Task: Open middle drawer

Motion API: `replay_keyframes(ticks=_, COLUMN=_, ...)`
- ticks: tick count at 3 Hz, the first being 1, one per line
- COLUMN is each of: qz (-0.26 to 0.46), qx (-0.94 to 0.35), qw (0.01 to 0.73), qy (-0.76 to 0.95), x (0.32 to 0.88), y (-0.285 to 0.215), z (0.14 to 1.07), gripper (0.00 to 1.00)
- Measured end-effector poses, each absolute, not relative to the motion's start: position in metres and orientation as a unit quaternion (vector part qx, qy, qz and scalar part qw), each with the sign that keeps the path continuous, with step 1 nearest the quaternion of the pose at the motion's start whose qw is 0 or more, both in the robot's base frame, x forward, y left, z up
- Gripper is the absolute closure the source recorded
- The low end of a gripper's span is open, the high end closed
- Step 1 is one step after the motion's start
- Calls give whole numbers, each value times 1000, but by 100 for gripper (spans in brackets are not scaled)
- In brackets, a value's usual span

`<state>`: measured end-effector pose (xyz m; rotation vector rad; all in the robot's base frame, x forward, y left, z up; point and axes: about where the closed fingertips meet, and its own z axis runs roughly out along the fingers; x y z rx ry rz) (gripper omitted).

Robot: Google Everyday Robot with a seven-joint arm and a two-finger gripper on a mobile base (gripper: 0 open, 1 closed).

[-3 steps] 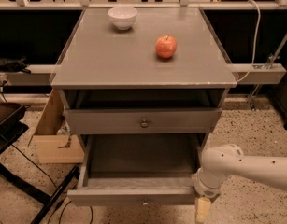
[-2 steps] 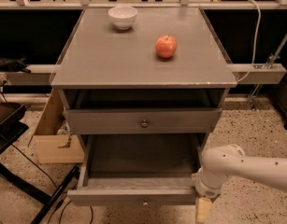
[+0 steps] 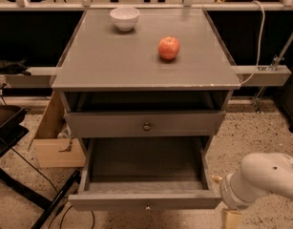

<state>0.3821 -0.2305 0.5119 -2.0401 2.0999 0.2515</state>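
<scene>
The grey cabinet (image 3: 88, 75) has the middle drawer (image 3: 108, 124) with a flat front and a small round metal knob (image 3: 147, 126). Its front sits about level with the cabinet's face, with a dark gap above it. Below it, the lower drawer (image 3: 112, 201) is pulled far out and its grey tray shows empty. My gripper (image 3: 230, 218) hangs at the bottom right, beside the right front corner of the lower drawer, on the end of the white arm (image 3: 267, 175). It is partly cut off by the frame edge and holds nothing that I can see.
A white bowl (image 3: 124, 18) and a red apple (image 3: 169, 47) sit on the cabinet top. A cardboard box (image 3: 53, 142) stands on the floor at the left, next to a dark stand (image 3: 7, 128) with cables. A white rail (image 3: 260, 75) runs behind.
</scene>
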Motion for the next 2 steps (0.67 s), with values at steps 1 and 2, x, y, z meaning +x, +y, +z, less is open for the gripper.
replay_keyframes(ticks=1, qz=40, qx=-722, qw=95, qy=684, x=363, y=-243, z=591, gripper=0)
replay_keyframes(ticks=2, qz=-27, qx=-733, qw=89, qy=674, x=356, y=-250, z=668, gripper=0)
